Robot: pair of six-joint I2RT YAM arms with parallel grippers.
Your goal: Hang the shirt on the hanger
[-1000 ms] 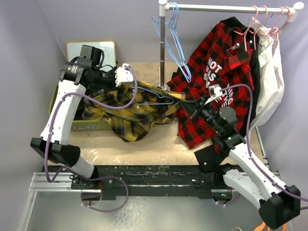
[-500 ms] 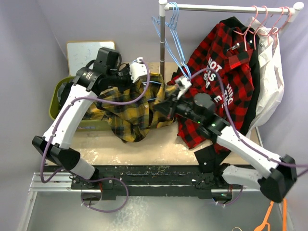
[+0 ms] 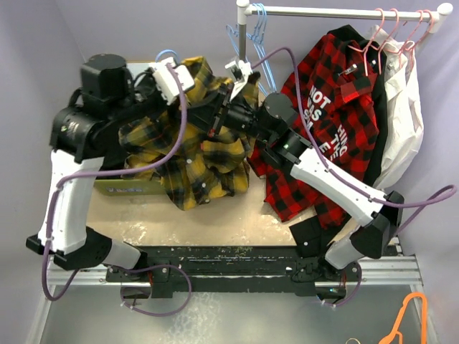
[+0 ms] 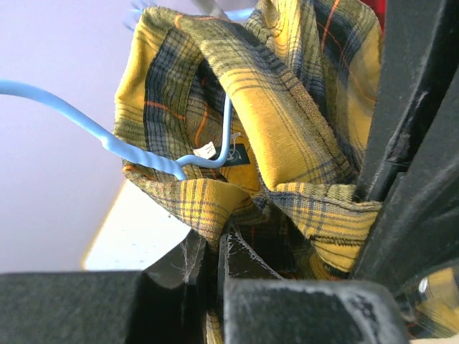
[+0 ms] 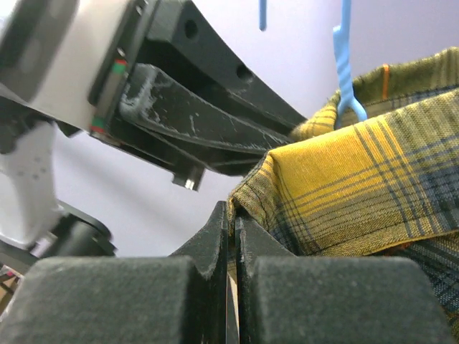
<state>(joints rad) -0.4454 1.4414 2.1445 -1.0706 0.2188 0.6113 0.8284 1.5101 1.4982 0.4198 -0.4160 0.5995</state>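
The yellow-and-navy plaid shirt (image 3: 197,143) hangs bunched in the air between both arms, left of the rack pole. My left gripper (image 3: 188,77) is shut on a fold of the shirt (image 4: 287,129) near the collar, its jaws (image 4: 215,240) pinching cloth. My right gripper (image 3: 217,109) is shut on the shirt near the collar (image 5: 358,186). The light-blue hanger (image 4: 147,156) runs into the collar opening, its hook sticking out above the cloth (image 3: 168,54). The hanger's twisted neck (image 5: 345,64) also shows in the right wrist view. The rest of the hanger is hidden inside the fabric.
A rack pole (image 3: 244,50) stands just right of the shirt, with more blue hangers (image 3: 257,39) on the rail. A red-and-black checked shirt (image 3: 323,107), a white garment (image 3: 403,107) and pink hangers (image 3: 391,29) hang further right. A green bin (image 3: 118,185) sits at the left.
Both arms have risen, lifting the shirt and hanger off the table. The right gripper has swung up and left toward the left gripper, and the shirt now hangs in the air.
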